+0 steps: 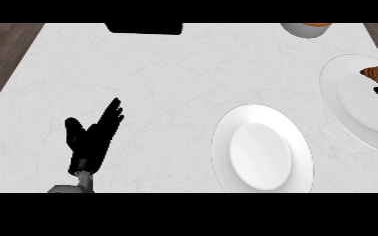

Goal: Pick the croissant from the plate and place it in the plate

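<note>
- front plate [262, 152]: white, round, lies flat on the desk [170, 80], its white face bare; used as landmark for all below.
- right plate [345, 97]: white, less of it in view, up and to the right of the front plate, just beside it with a narrow strip of desk between the rims; cut off by the view's right edge.
- croissant [370, 72]: brown, only a small part shows, lies on the right plate, well up and right of the front plate, at the view's right edge.
- right hand [375, 89]: only a dark sliver shows, right of the front plate and above it, just under the croissant; cannot tell how its fingers stand or whether it touches the croissant.
- left hand [92, 140]: black, well to the left of the front plate, over bare desk; fingers [112, 114] straight and apart, pointing up and slightly right, thumb spread to the left, holds nothing; grey forearm comes in from the lower edge.
- bowl [303, 30]: pale, far above the front plate and a bit right, at the desk's back edge, something orange-brown inside, mostly cut off.
- black object [144, 28]: dark block, far above and left of the front plate, at the desk's back edge; cannot tell what it is.
- desk: white marbled top, dark wood floor [15, 45] shows past its left side.
</note>
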You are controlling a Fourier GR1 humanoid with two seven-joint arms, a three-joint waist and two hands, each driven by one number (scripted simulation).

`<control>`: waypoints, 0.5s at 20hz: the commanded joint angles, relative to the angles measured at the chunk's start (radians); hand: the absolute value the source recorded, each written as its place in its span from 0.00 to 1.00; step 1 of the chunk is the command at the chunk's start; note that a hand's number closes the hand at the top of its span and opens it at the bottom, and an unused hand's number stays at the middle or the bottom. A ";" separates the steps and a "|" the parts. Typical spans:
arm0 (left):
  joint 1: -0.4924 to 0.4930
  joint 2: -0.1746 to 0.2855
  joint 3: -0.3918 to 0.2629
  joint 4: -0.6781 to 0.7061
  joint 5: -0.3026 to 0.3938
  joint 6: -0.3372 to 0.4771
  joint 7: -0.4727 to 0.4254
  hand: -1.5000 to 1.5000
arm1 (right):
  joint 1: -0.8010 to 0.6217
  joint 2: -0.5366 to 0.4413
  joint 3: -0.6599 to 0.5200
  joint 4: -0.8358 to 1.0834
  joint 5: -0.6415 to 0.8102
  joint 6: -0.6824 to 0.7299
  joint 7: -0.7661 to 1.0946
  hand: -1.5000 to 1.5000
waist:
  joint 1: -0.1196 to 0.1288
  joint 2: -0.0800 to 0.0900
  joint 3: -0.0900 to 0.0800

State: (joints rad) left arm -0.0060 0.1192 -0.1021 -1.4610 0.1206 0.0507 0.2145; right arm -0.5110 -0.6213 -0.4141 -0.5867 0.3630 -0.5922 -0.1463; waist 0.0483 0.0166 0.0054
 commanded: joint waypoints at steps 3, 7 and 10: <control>0.006 -0.015 -0.032 -0.031 -0.010 0.007 0.053 0.50 | -0.047 -0.079 -0.008 0.221 -0.013 0.202 -0.093 0.00 | 0.012 0.006 0.003; -0.014 -0.040 -0.037 0.029 -0.028 0.017 0.005 0.50 | -0.100 -0.020 -0.071 0.254 -0.075 0.186 -0.236 0.00 | 0.007 0.009 0.003; 0.001 -0.009 -0.017 0.032 -0.014 -0.010 0.006 0.50 | -0.104 -0.011 -0.149 0.244 -0.160 0.219 -0.347 0.00 | 0.000 0.007 0.004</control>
State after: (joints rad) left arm -0.0153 0.1048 -0.1157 -1.4540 0.1081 0.0541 0.2217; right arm -0.5966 -0.6434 -0.4934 -0.3619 0.2761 -0.4039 -0.3759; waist 0.0525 0.0208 0.0106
